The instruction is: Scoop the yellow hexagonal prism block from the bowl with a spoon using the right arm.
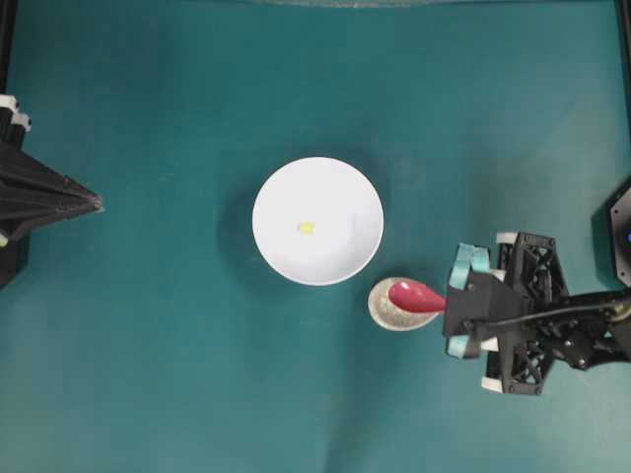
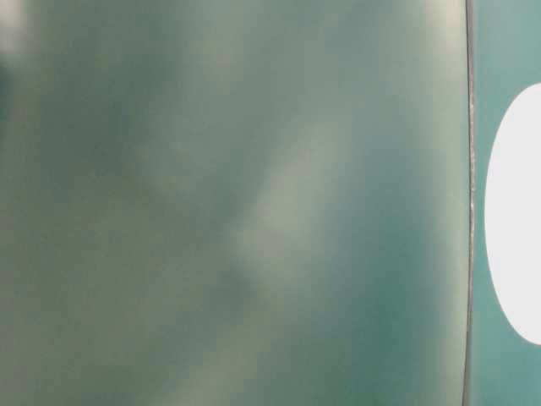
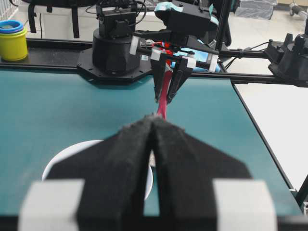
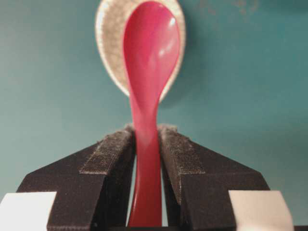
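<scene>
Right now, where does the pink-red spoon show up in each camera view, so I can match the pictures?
Overhead: spoon lower right of centre, scoop over the speckled spoon rest, handle in the right claw.
Table-level: not in it; only blur and the white bowl at the right edge.
Left wrist: upper centre, handle hanging from the right claw.
Right wrist: centre, handle between the fingers.
Shared landmark: the white bowl, except the right wrist view.

You have the yellow hexagonal prism block lying as a tiny bright speck near the middle of the bowl, which is large, round, plain white and upright. The spoon, glossy pink-red, sits clamped by its handle in the right arm's end effector, scoop toward the bowl.
</scene>
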